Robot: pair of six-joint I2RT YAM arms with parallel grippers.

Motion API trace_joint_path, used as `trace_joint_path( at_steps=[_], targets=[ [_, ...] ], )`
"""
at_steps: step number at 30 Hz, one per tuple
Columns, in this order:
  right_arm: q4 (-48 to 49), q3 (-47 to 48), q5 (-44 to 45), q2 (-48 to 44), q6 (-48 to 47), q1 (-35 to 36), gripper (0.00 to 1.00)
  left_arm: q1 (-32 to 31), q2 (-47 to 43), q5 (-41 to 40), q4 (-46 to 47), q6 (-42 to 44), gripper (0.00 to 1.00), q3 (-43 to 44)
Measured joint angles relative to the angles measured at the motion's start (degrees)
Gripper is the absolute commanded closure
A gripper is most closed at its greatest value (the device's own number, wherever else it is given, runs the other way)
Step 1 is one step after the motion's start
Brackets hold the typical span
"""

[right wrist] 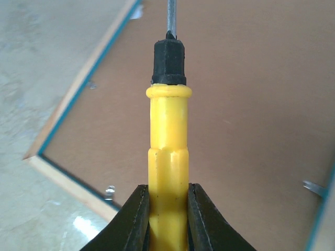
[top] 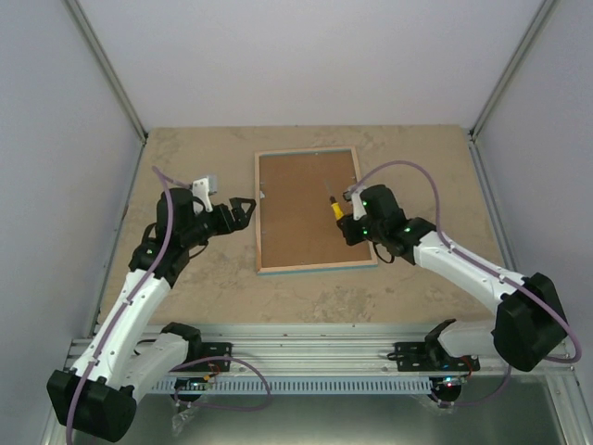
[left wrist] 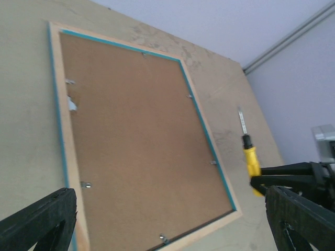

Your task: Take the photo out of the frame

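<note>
Face down in the middle of the table (top: 185, 278): the frame (top: 306, 211), brown back up, turquoise edge and pale wood rim round it. No sight of the photo, presumably sandwiched under that back. Clamped in the right gripper (top: 348, 215) by its yellow handle, a screwdriver (top: 335, 206), shaft pointing far, poised over the right part of the back and apparently clear of it. Spread wide and empty just off the frame's left edge, the left gripper (top: 245, 211). Looks like the tab-prying step, barely begun, with small metal tabs (left wrist: 86, 184) seemingly lying inward over the back along its edges. To do it well: lower the tip beside the nearest right-edge tab, slide in flat along the board, and lever outward toward the rim instead of digging down into the fibreboard. Squeeze hard on the handle to stop any twisting between the fingers. Press the left gripper onto the left rim first, to stop any skating across the table under a sideways push. Clear every tab before lifting the back, then pick the photo out by an edge.
</note>
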Motion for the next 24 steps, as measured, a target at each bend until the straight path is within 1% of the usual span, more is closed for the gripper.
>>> trace_joint_path(
  at_steps=[5, 13, 17, 24],
  targets=[
    [0.59, 2.25, -3.26, 2.34, -1.18, 4.22, 0.99, 0.04, 0.02, 4.61, 5.25, -4.09, 0.00, -4.00],
    [2.14, 5.55, -5.03, 4.59, -2.58, 10.73, 1.00, 0.04, 1.68, 8.96, 12.85, -10.38, 0.01, -7.08],
    [4.37, 5.99, -5.88, 5.70, -3.08, 12.83, 0.99, 0.04, 2.93, 10.84, 17.55, -14.01, 0.08, -9.44],
    [5.97, 6.86, -7.17, 7.82, -3.96, 14.88, 0.99, 0.04, 4.55, 12.66, 24.68, -19.98, 0.29, -12.87]
  ],
)
